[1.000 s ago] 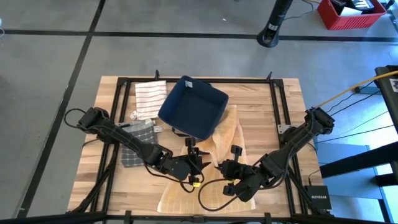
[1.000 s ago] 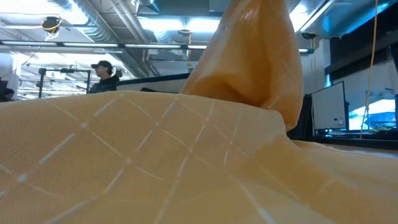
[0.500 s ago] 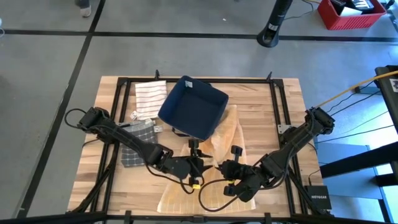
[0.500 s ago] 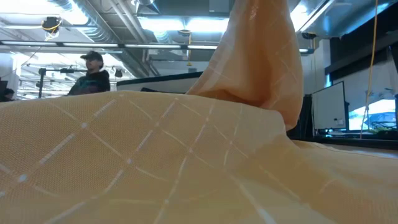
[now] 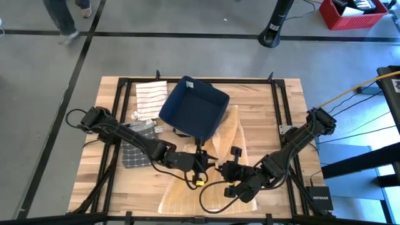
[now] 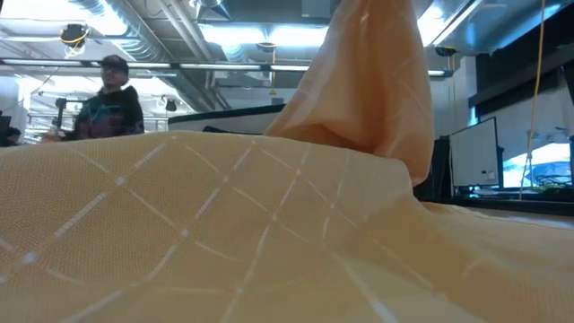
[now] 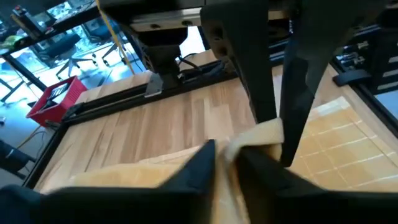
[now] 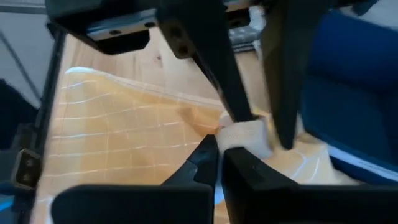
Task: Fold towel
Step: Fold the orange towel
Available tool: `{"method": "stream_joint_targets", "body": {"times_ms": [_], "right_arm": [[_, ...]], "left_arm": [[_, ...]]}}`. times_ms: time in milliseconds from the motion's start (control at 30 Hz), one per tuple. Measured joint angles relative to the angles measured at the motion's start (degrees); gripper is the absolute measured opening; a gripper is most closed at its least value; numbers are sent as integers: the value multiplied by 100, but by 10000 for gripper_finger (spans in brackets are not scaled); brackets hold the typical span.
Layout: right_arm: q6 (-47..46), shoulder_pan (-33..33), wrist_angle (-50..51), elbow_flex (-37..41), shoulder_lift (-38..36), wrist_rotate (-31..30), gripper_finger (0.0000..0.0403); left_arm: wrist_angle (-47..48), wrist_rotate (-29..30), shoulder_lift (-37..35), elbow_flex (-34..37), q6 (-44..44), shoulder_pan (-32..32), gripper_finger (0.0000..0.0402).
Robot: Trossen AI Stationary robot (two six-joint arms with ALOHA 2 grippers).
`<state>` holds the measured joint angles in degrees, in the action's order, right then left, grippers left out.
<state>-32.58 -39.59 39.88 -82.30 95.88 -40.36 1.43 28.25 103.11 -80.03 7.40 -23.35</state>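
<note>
Mid-table | left gripper (image 5: 201, 164) closing on yellow towel, right gripper (image 5: 224, 169) pinching it | "NETGEAR" box (image 5: 320, 200)

we have our 2 arms reaching inward over the table's near half, left gripper (image 5: 199, 164) still closing and right gripper (image 5: 229, 173) pinched closed.

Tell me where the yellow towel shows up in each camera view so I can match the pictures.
High view: the yellow towel lies centre-bottom on the table, between both grippers.
Low view: the towel fills about the lower half of the frame, one part lifted at top centre.
Left wrist view: a towel fold sits between the left gripper's closing fingers.
Right wrist view: the towel spreads left of centre, a fold pinched in the right gripper.
Shared landmark: the dark blue bin, in the high and right wrist views.
</note>
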Motion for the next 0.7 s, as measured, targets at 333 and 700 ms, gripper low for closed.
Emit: {"method": "stream_joint_targets", "body": {"times_ms": [333, 700], "right_arm": [[-682, -504, 1913, -404, -364, -898, 52], [-2408, -633, 1405, 1350, -369, -940, 160]], "left_arm": [[1289, 813, -801, 0, -429, -637, 5], [3316, 634, -1275, 57, -1783, -2038, 3]]}}
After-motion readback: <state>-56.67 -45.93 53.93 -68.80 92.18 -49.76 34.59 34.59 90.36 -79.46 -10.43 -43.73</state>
